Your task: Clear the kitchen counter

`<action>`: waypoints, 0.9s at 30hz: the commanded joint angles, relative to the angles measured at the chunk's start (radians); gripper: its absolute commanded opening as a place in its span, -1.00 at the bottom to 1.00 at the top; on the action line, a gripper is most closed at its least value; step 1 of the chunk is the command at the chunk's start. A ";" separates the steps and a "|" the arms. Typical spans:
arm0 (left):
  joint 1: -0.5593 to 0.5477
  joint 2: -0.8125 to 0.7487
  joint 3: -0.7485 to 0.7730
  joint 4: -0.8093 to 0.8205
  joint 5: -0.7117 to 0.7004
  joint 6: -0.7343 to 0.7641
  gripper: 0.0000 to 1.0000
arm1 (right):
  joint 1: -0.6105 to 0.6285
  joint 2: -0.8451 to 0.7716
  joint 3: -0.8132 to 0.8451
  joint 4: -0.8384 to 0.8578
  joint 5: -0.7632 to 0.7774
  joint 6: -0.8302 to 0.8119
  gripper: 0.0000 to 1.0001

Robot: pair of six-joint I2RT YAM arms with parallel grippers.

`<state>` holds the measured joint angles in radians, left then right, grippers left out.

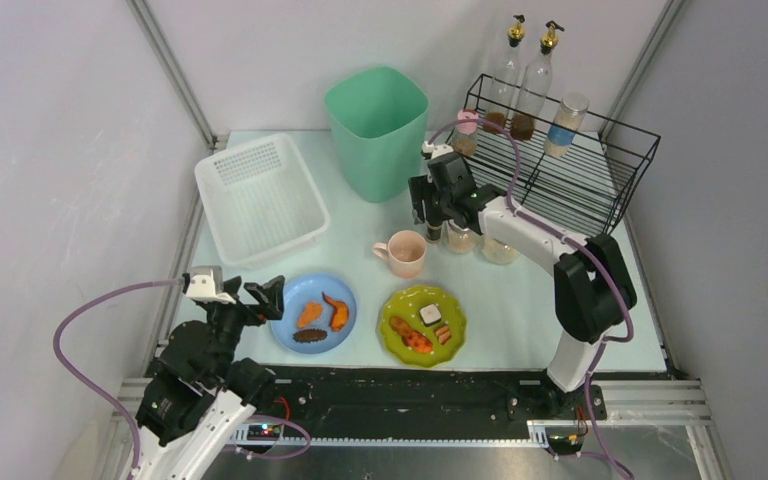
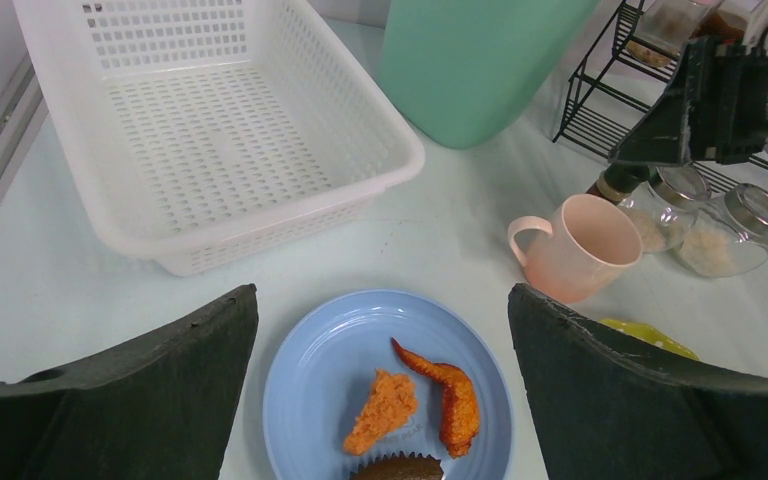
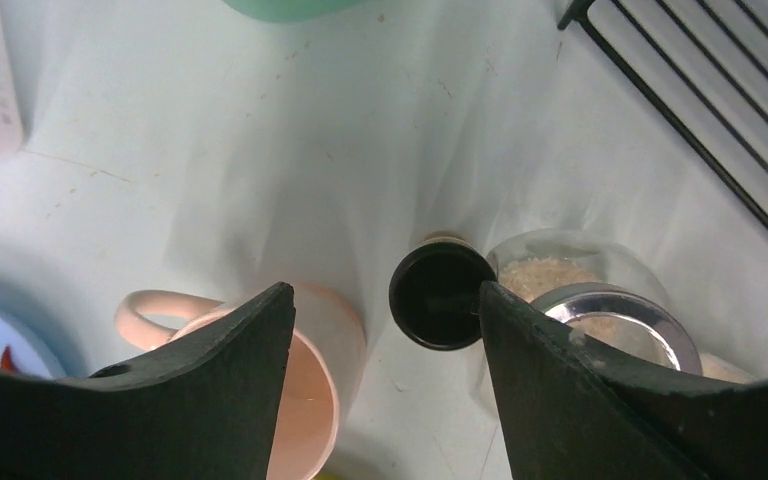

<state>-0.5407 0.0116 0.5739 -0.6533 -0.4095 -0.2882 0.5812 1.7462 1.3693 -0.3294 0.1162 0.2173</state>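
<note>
The kitchen counter (image 1: 530, 300) carries a pink mug (image 1: 402, 253), two glass jars (image 1: 461, 238), a small black-capped bottle (image 3: 442, 296), a blue plate (image 1: 300, 290) with fried pieces and a green plate (image 1: 400, 305) with food. My right gripper (image 1: 430, 208) hangs over the bottle. In the right wrist view the right gripper (image 3: 385, 290) is open: one finger touches the cap's edge, the other stands over the mug (image 3: 290, 400). My left gripper (image 1: 250, 298) is wide open near the front left. In its wrist view the left gripper (image 2: 383, 310) frames the blue plate (image 2: 330, 350) below.
A white perforated basket (image 1: 260, 200) sits at the back left, a mint-green bin (image 1: 377, 130) behind the mug. A black wire rack (image 1: 580, 185) at the back right holds bottles and a jar. The right arm's cable loops over the rack's front.
</note>
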 commanded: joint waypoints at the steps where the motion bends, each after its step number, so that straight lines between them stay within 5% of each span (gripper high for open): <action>1: 0.007 -0.009 -0.008 0.027 -0.015 -0.008 0.97 | 0.002 0.044 0.052 0.032 0.030 0.002 0.43; 19: 0.008 -0.001 -0.008 0.028 -0.013 -0.008 0.97 | 0.001 0.087 0.062 0.033 0.072 -0.017 0.41; 27: 0.008 0.003 -0.007 0.028 -0.009 -0.008 0.97 | 0.001 0.090 0.062 0.005 0.075 -0.020 0.24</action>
<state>-0.5400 0.0120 0.5713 -0.6533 -0.4095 -0.2882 0.5812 1.8317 1.3884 -0.3241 0.1764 0.2058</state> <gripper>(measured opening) 0.985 0.644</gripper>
